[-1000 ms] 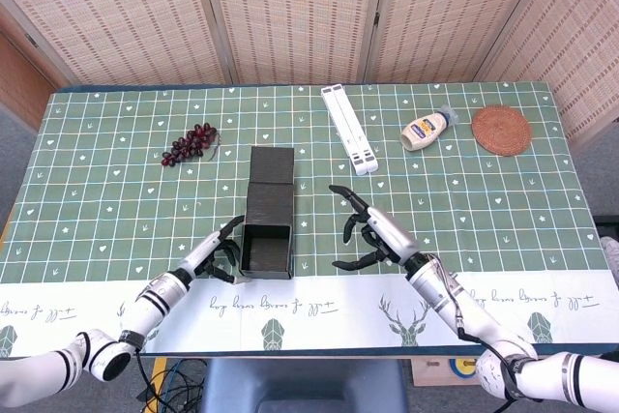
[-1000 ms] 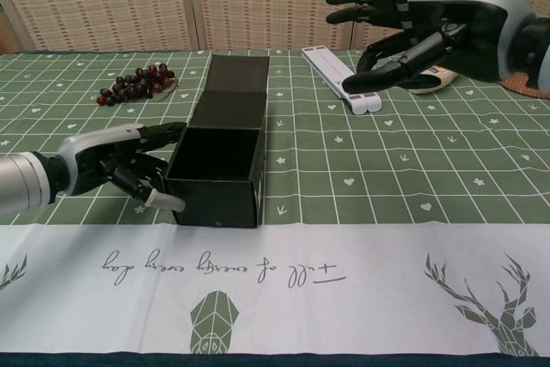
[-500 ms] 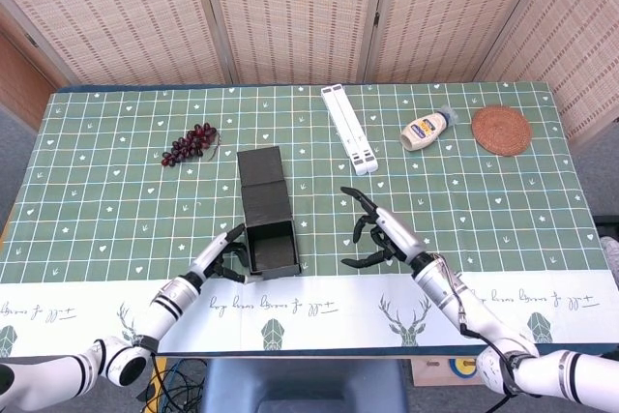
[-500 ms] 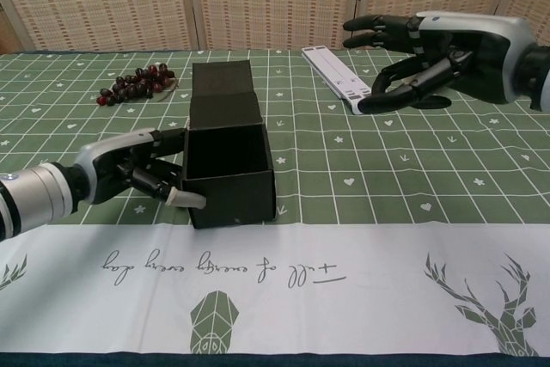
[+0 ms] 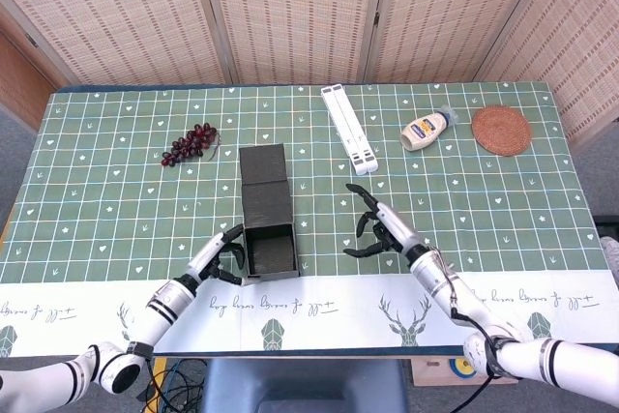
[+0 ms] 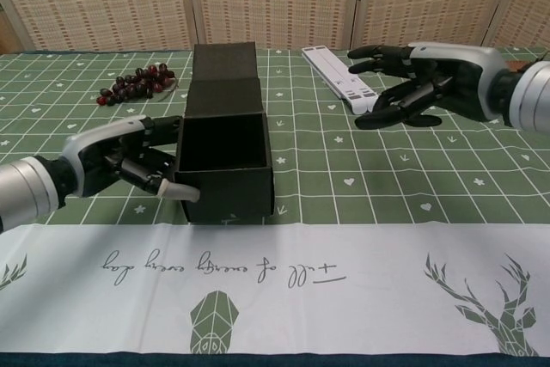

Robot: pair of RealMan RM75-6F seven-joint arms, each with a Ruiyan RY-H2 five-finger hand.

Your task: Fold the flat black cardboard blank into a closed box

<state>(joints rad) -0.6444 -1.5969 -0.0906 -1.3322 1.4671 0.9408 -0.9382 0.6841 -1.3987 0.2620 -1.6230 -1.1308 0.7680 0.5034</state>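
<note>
Fingers [image 6: 142, 156] of the left hand [image 6: 120, 161] curled against the left wall of the black box [image 6: 225, 156], thumb at its front lower corner. Box open-topped near the front of the surface [image 5: 116, 191], lid flap [image 5: 263, 163] laid flat behind. Right hand [image 6: 421, 88] well to the right, fingers spread, holding nothing. Farther back: grapes [image 5: 191, 143], white folded stand [image 5: 349, 129], sauce bottle [image 5: 427, 129], woven coaster [image 5: 500, 129].

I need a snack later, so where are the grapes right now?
In the head view the grapes lie far left on the table, just left of the black box's open lid.
</note>
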